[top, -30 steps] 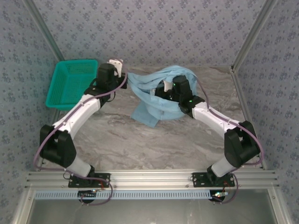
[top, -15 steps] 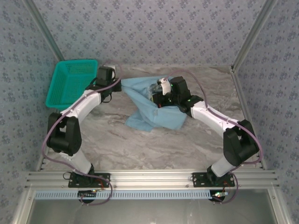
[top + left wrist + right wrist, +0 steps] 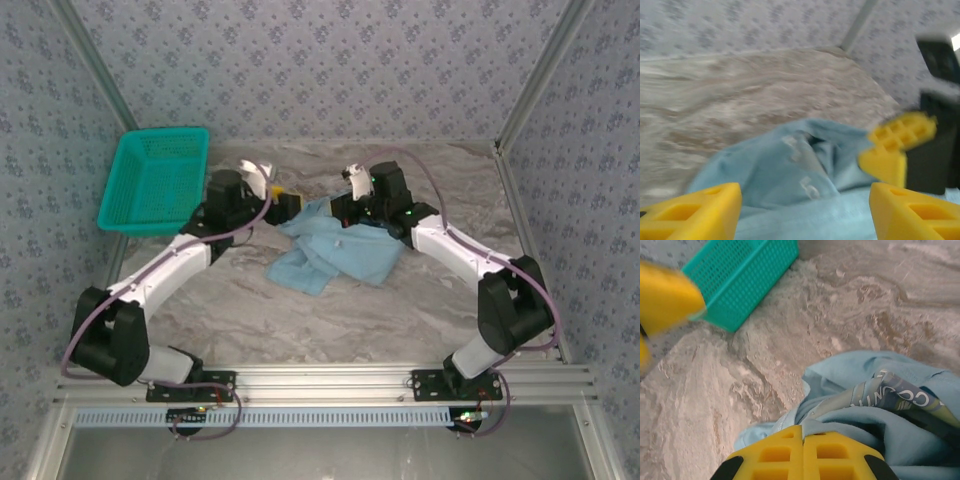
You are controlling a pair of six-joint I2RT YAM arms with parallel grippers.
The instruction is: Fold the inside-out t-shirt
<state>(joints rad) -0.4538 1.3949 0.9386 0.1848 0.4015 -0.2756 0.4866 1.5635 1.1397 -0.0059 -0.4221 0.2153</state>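
The inside-out t-shirt (image 3: 340,250) is a light sky-blue heap on the marble table (image 3: 300,310), with a small white tag (image 3: 811,188) facing up. Above its left edge, my left gripper (image 3: 287,204) hangs open. Its yellow fingers (image 3: 695,212) stand wide apart over the cloth (image 3: 790,175) and hold nothing. My right gripper (image 3: 343,212) sits at the heap's far side. In the right wrist view it (image 3: 802,452) is shut on a fold of the shirt (image 3: 875,430), beside a dark printed patch (image 3: 900,396).
The teal mesh basket (image 3: 155,180) stands at the back left, apart from the shirt, and also appears from the right wrist (image 3: 740,275). Patterned walls and metal posts close in the table's back and sides. Bare marble lies between the shirt and the arm bases.
My left gripper has opened and let go of the shirt, then swung right toward the heap. The raised, stretched shirt has dropped into a smaller pile. The right gripper stayed shut and sank lower.
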